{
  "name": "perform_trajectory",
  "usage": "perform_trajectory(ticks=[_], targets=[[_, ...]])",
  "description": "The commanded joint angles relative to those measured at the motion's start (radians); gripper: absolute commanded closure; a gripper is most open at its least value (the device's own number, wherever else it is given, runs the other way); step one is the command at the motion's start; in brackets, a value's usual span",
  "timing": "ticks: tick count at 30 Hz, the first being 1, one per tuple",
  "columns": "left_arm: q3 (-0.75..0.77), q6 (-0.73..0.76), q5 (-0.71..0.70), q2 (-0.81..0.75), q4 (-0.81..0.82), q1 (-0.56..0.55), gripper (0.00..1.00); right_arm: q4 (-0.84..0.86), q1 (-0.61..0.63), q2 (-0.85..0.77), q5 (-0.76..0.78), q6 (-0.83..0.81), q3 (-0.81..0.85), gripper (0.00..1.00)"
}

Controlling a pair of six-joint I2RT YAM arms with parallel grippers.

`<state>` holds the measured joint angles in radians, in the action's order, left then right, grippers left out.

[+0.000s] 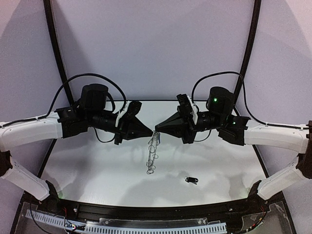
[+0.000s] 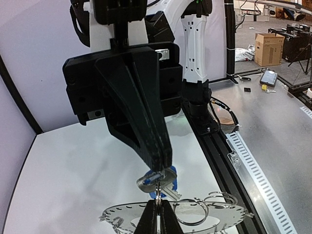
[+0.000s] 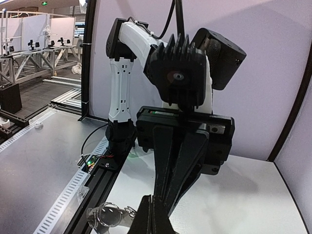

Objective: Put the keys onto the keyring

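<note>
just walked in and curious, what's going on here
The two arms meet tip to tip above the table. The right pincer is shut on the blue key. The left pincer seems to grip the ring, which hangs below them. The black key lies on the table, not yet attached.

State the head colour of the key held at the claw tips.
The key has a bright blue head; the left wrist view shows it best.
</note>
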<state>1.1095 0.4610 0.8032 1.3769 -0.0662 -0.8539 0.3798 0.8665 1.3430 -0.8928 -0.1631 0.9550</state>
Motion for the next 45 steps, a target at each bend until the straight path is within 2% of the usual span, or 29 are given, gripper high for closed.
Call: perform_trajectory(ticks=[1, 20, 28, 38, 45], targets=[[-0.013, -0.008, 0.012, -0.044, 0.036, 0.001, 0.99, 0.011, 0.011, 0.019, 0.023, 0.008, 0.008, 1.0], [-0.014, 0.015, 0.029, -0.052, 0.0, 0.001, 0.99, 0.053, 0.011, -0.013, 0.067, 0.024, -0.023, 1.0], [-0.011, 0.034, 0.084, -0.06, -0.018, 0.002, 0.99, 0.063, 0.011, -0.009, 0.087, 0.037, -0.023, 1.0], [0.007, 0.045, 0.179, -0.04, -0.055, 0.001, 0.99, 0.134, 0.012, 0.021, 0.043, 0.051, -0.016, 1.0], [0.0, 0.014, 0.174, -0.038, -0.012, 0.002, 0.99, 0.094, 0.011, 0.004, 0.023, 0.044, -0.018, 1.0]])
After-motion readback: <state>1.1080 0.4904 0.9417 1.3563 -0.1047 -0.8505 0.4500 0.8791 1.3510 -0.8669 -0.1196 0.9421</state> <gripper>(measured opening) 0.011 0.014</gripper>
